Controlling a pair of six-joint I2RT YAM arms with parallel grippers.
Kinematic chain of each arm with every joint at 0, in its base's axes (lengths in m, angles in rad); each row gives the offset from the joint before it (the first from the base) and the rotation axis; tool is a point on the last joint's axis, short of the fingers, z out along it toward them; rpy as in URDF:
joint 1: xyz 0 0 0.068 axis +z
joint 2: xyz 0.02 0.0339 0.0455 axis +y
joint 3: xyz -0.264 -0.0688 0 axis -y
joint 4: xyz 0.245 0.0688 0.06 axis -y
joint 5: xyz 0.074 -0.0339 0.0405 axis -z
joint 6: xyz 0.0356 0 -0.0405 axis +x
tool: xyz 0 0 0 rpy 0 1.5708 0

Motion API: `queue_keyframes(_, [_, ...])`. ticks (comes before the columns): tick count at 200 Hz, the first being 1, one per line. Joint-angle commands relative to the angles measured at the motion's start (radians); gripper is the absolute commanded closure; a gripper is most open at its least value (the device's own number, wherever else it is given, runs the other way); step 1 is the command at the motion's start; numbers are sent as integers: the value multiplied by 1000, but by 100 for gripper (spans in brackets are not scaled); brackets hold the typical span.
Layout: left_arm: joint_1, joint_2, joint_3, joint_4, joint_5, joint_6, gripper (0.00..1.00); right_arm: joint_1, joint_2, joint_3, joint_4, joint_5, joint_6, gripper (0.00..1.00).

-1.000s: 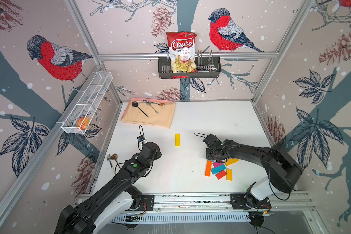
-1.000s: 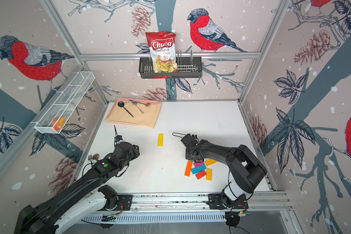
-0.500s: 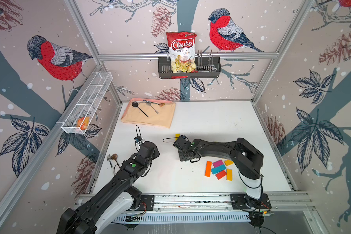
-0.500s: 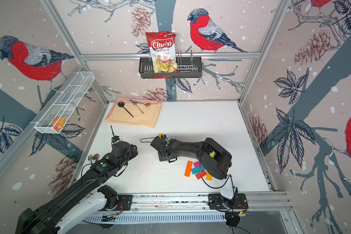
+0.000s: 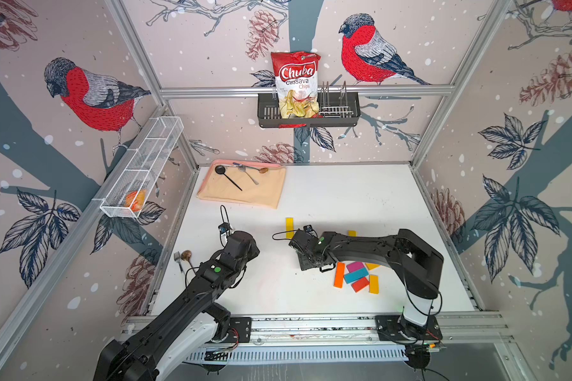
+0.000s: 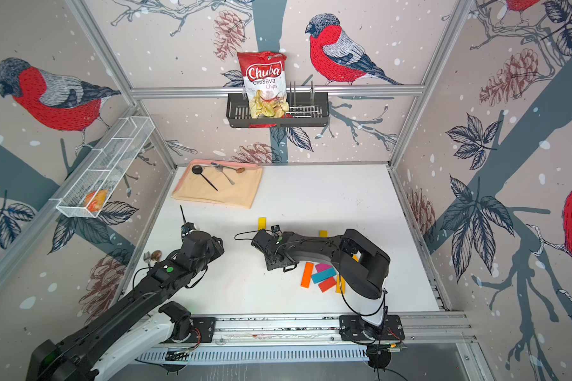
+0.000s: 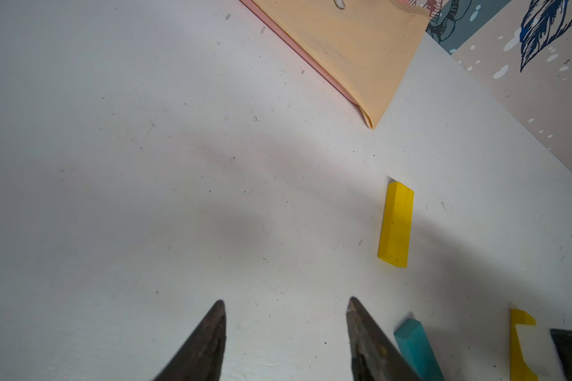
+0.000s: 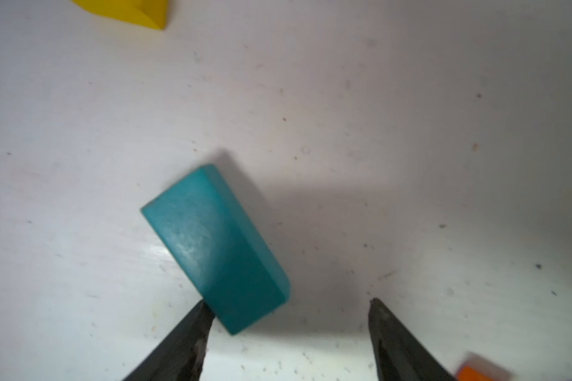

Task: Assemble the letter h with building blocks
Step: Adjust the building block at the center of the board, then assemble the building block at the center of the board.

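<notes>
In the right wrist view my right gripper [image 8: 289,305] stands open just above the white table. A teal block [image 8: 212,247] lies askew ahead of it, one corner against a fingertip [image 8: 202,313], with no grip on it. In both top views the right arm [image 5: 360,245] hides this block. A yellow block [image 5: 289,226] lies beyond the arm, and another yellow one [image 5: 351,233] peeks out behind it. A pile holds an orange block [image 5: 338,274], a magenta block [image 5: 355,266], a second teal block [image 5: 355,275], a red block [image 5: 360,284] and a yellow block [image 5: 373,284]. My left gripper [image 7: 286,301] is open and empty over bare table.
A peach cloth [image 5: 245,191] with spoons lies at the back left. A fork [image 5: 179,260] rests by the left wall. A wire basket [image 5: 139,171] hangs on the left wall. A rack [image 5: 307,112] with a chips bag hangs on the back wall.
My right arm carried a teal block left from the pile toward the middle of the table, then opened its jaws and let it go. The left arm barely moved.
</notes>
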Motion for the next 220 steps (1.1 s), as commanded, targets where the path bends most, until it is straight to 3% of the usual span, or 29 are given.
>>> queue_keyframes(1, [3, -5, -2, 8, -1, 3, 43, -32, -43, -24, -44, 64, 61, 25])
queue_keyframes(43, [7, -2, 4, 5, -9, 8, 42, -34, -75, 7, 38, -3, 86, 20])
queue_keyframes(66, [14, -5, 5, 1, -15, 10, 42, -17, -4, 62, 57, -21, 144, 13])
queue_keyframes(109, [23, -23, 2, -16, -12, 19, 42, -12, 103, 131, 33, -7, 147, 14])
queue_keyframes(130, [28, -33, -3, -20, -15, 27, 42, -3, 137, 156, 21, -20, 141, 23])
queue_keyframes(160, [34, -37, -14, -10, -12, 20, 41, 8, 196, 227, -25, -12, 172, 48])
queue_keyframes(183, [37, -29, -17, 0, -5, 21, 41, -4, 240, 284, -43, 6, 223, 54])
queue_keyframes(220, [41, -14, -9, -4, 2, 32, 41, -13, 301, 376, -28, -33, 233, 53])
